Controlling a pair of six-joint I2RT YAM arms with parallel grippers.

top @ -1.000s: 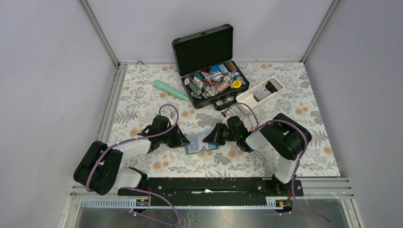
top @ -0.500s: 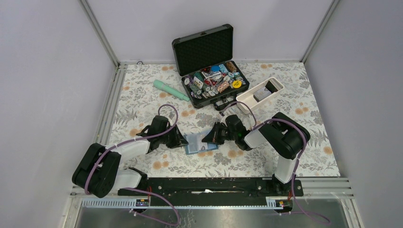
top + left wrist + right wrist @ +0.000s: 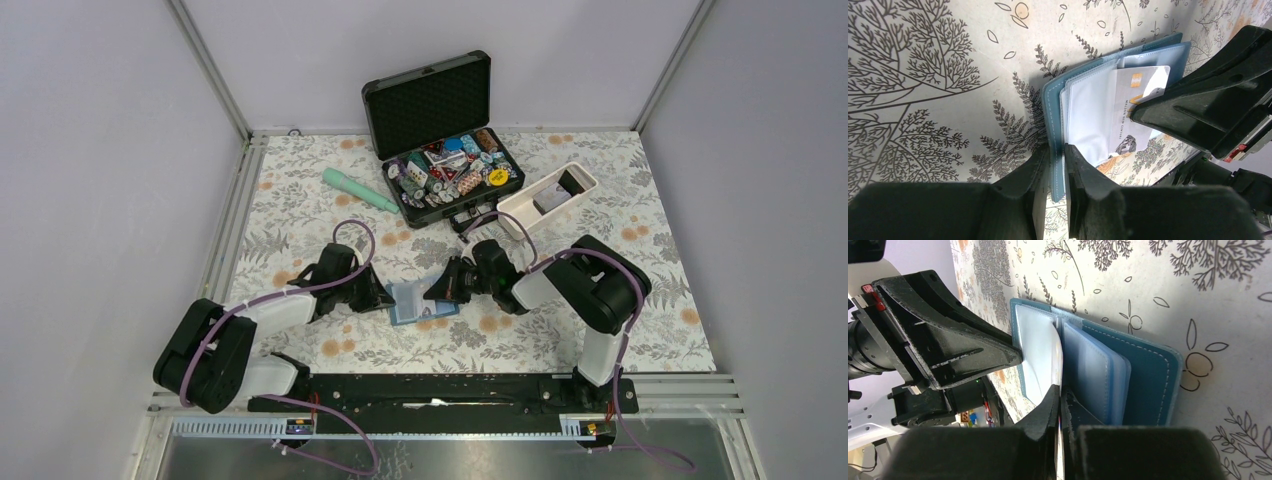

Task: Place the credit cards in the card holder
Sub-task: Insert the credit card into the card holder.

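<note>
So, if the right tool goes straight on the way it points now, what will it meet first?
Most likely the clear sleeves of the open card holder, directly ahead; the left tool sits beyond, a little to the side. Depth is unclear.

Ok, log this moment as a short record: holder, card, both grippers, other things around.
card holder: open on the floral table, sleeves up
credit card: pale, at the holder's clear sleeves
left gripper: shut on the holder's cover edge
right gripper: shut on the credit card
elsewhere: white tray, open black case, green cylinder
</note>
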